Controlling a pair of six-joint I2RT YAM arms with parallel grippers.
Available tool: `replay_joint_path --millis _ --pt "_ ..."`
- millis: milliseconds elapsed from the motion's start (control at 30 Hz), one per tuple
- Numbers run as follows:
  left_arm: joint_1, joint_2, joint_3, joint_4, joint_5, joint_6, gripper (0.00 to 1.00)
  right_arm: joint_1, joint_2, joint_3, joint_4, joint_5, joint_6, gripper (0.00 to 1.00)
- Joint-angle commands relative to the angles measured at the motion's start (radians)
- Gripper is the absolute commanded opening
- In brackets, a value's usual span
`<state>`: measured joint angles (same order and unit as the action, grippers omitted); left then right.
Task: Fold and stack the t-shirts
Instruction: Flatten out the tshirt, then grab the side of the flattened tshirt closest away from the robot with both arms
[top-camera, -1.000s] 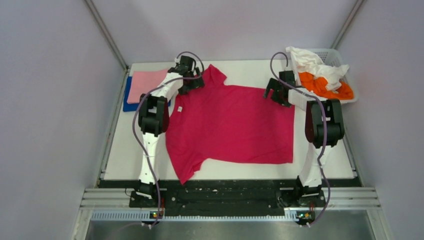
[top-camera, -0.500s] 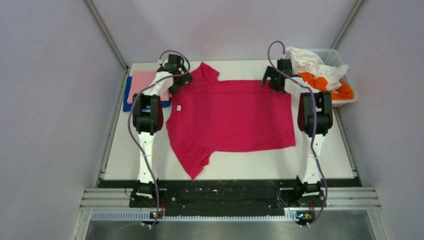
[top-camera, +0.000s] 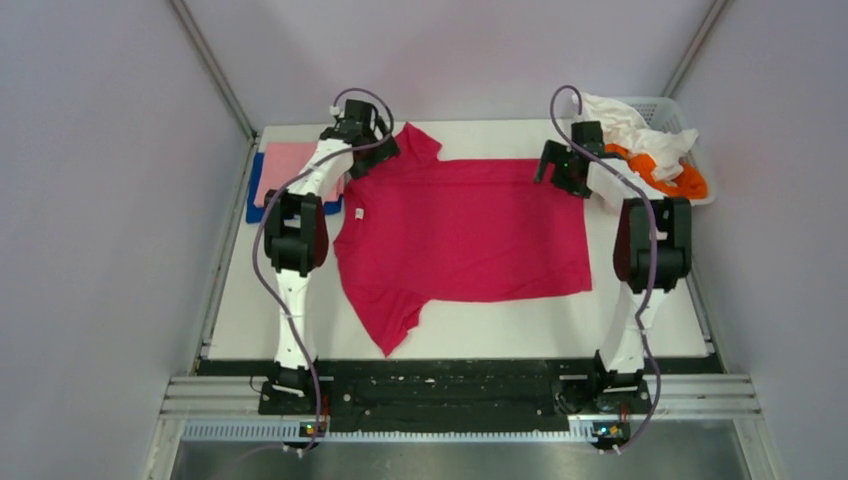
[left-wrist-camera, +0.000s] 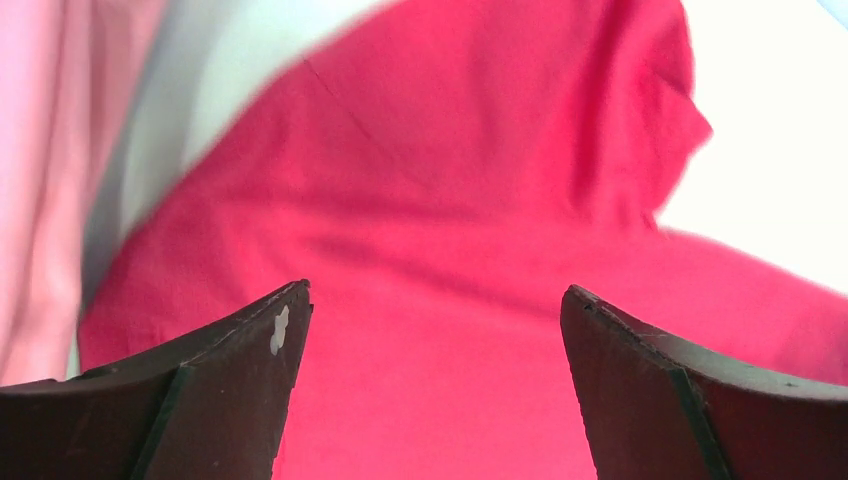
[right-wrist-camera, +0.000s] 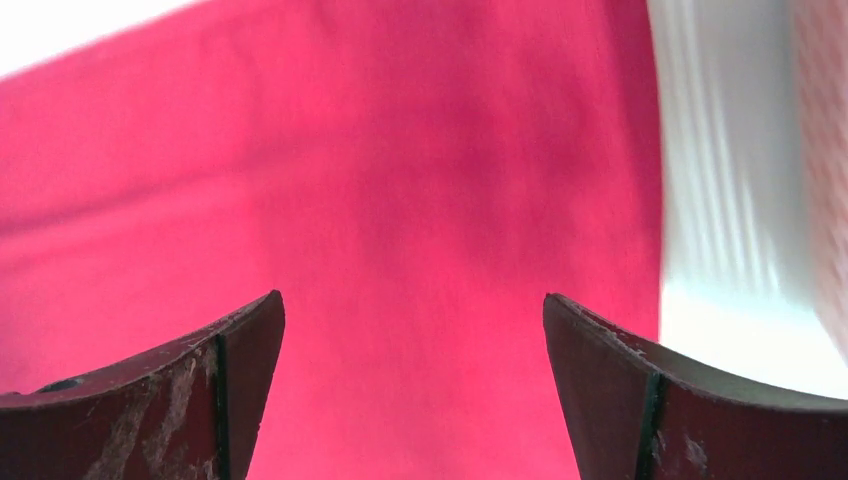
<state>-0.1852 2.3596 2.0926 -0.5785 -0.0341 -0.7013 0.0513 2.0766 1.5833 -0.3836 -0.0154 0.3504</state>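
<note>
I've the magenta-red cloth t-shirt (top-camera: 460, 240) flat on the white table (top-camera: 520, 330), first fold pending. Both jaws gape, empty: left gripper (left-wrist-camera: 435, 300) over its far shoulder, right gripper (right-wrist-camera: 415, 300) over the far hem corner. Next, I'd pinch the shirt's near edge.

no readable text, shirt tag perhaps blank

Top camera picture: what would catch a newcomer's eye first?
A magenta-red t-shirt lies spread flat across mid-table. The left pincer and right pincer hang open above its far corners, holding nothing. At far right a white basket holds a crumpled white shirt and orange shirt; at far left a folded pink shirt tops a blue shirt.
</note>
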Motion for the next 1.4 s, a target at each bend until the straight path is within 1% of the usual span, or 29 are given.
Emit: replay_joint_path --millis 0,100,200,333,433,567,667,767,867,967,1067,1167,1267,1367 --pt "-0.086 -0.318 -0.14 0.006 -0.048 0.075 0.99 0.015 -0.334 -0.233 -0.009 0.002 0.023 0.99" --pt "-0.129 -0.457 -0.319 0.006 -0.077 0.077 0.99 0.038 -0.494 -0.457 0.018 -0.033 0.079 0.99" --pt "-0.17 -0.577 -0.509 0.026 -0.046 0.062 0.99 0.058 -0.573 -0.625 0.047 -0.07 0.125 0.99" --pt "-0.199 -0.681 -0.72 0.035 0.068 0.036 0.99 0.111 -0.63 -0.749 0.052 -0.067 0.163 0.99" --pt "-0.224 -0.744 -0.886 0.098 0.099 0.015 0.99 0.143 -0.668 -0.817 0.035 -0.042 0.197 0.99" --pt "-0.23 -0.775 -1.03 0.166 0.132 -0.017 0.99 0.15 -0.756 -0.909 -0.022 0.005 0.257 0.99" --pt "-0.231 -0.759 -1.083 0.163 0.076 -0.025 0.99 0.151 -0.858 -0.967 -0.086 0.075 0.294 0.99" --pt "-0.23 -0.727 -1.09 0.128 0.045 -0.025 0.99 0.151 -0.955 -1.0 -0.165 0.119 0.328 0.99" --pt "-0.231 -0.709 -1.096 0.105 0.0 -0.027 0.99 0.151 -1.022 -1.023 -0.243 0.124 0.379 0.99" --pt "-0.23 -0.723 -1.106 0.101 -0.002 -0.03 0.99 0.151 -1.082 -1.042 -0.309 0.111 0.424 0.99" --pt "-0.23 -0.758 -1.104 0.098 0.008 -0.018 0.99 0.151 -1.147 -1.045 -0.348 0.121 0.439 0.99" --pt "-0.234 -0.804 -1.088 0.07 0.013 0.0 0.99 0.151 -1.213 -1.02 -0.351 0.148 0.418 0.99" --pt "-0.252 -0.883 -1.068 0.002 -0.008 0.013 0.99 0.151 -1.263 -0.998 -0.328 0.194 0.404 0.99" --pt "-0.304 -0.993 -1.087 -0.1 -0.077 0.013 0.99 0.15 -1.28 -0.989 -0.318 0.252 0.42 0.99"
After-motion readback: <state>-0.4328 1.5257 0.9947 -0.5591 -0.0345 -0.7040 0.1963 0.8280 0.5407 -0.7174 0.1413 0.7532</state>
